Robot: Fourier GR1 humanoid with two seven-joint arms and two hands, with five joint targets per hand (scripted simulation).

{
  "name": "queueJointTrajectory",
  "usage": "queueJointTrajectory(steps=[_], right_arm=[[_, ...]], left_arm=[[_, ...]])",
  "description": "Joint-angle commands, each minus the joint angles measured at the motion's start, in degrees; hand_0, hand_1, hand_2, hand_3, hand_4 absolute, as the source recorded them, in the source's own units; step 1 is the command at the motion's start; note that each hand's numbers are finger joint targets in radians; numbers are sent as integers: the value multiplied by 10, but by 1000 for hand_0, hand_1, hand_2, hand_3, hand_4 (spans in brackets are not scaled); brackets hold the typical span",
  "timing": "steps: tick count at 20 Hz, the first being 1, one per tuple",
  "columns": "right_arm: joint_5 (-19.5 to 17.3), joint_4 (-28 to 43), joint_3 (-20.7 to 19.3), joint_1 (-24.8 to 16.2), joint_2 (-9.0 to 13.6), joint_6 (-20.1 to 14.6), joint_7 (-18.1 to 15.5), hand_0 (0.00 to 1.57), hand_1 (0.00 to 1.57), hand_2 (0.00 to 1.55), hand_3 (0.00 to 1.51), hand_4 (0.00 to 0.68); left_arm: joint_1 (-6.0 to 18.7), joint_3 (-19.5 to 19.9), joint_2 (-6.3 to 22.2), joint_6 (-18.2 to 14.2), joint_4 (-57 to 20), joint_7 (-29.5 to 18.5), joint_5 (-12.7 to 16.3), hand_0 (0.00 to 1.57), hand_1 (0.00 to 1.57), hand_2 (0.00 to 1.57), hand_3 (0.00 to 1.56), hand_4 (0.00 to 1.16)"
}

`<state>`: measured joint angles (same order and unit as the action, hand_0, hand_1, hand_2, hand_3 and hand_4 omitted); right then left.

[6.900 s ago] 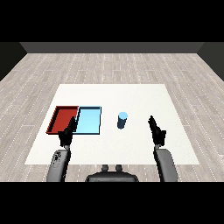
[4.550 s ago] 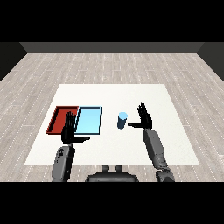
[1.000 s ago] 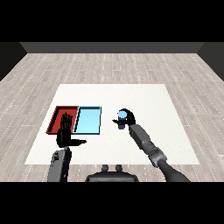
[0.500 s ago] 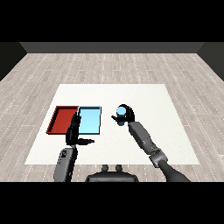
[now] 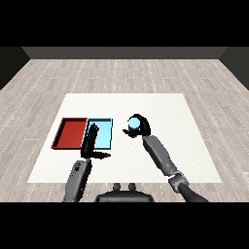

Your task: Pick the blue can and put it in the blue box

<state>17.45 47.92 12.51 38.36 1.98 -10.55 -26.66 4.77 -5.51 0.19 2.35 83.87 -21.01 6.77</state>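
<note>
The blue can (image 5: 132,126) is held above the white table (image 5: 160,107), just right of the light blue tray (image 5: 103,130). My right hand (image 5: 141,126) is curled round the can, shut on it, with the forearm reaching in from the lower right. My left hand (image 5: 90,142) stands open with straight fingers over the near left edge of the light blue tray, thumb pointing right. The red tray (image 5: 72,133) lies directly left of the light blue one, and nothing lies in either tray.
The two trays sit side by side on the left half of the table. The table's right half and far side show bare white surface. Grey plank floor surrounds the table.
My right hand has lifted the blue can a little, just above its old spot. My left hand has shifted right, from the red tray's edge to the blue tray's near left edge.
</note>
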Motion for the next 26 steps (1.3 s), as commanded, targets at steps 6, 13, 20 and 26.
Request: queueJointTrajectory(steps=[6,13,20,26], right_arm=[[-47,113,4,-64,-2,10,44,1432,1432,1448,1419,659],[-87,248,33,-146,-13,-8,99,1426,1426,1442,1408,669],[-72,196,41,-118,-20,-7,61,1411,1411,1450,1415,663],[-89,225,23,-122,-20,28,83,1405,1405,1440,1404,674]], left_arm=[[64,-33,-2,-32,-68,15,14,0,0,0,0,0],[88,-120,-2,-108,-112,-17,15,0,0,0,0,0],[123,-126,-2,-119,-138,25,41,0,0,0,0,0],[161,-133,-2,-129,-211,-3,57,0,0,0,0,0]])
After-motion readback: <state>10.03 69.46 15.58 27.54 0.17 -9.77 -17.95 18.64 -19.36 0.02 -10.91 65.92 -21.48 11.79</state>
